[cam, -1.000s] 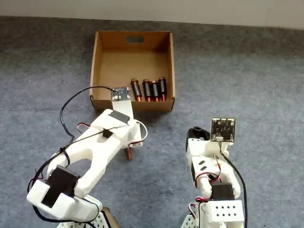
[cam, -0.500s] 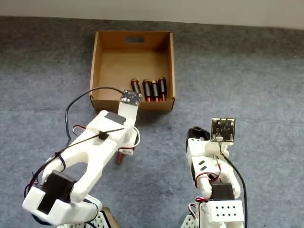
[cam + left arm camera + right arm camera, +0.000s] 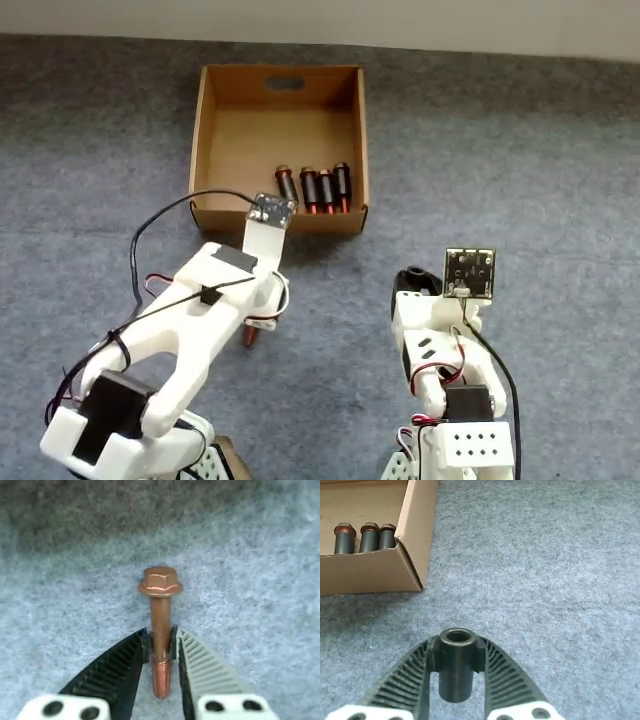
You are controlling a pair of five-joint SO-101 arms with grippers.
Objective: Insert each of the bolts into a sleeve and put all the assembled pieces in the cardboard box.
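**A:** Where is the left end effector (image 3: pixel 161 644) sitting, taking the cardboard box (image 3: pixel 204 120) as the marker?

**B:** It is down at the grey surface (image 3: pixel 540 150) on the robot's side of the box's front wall, apart from the cardboard. Its two fingers are on either side of a copper-coloured bolt (image 3: pixel 160 610) at the plain shank, just above the threads. The hex head is pointing away from the wrist, and the threaded end is sticking back between the fingers.

**A:** Is the bolt touching the surface?

**B:** I cannot tell. From above, only its tip is poking out beneath the arm.

**A:** And the right end effector (image 3: pixel 456 650)?

**B:** It is also sitting on the robot's side of the box, but out past the front right corner and well apart from it. It is gripping a black sleeve (image 3: pixel 455 672), pinched on both sides, and the open bore is facing up.

**A:** Anything lying in the box?

**B:** Four assembled pieces (image 3: pixel 309 190) are lying side by side on the box floor, near the front wall and toward the right corner. Their copper heads are pointing toward the far wall.
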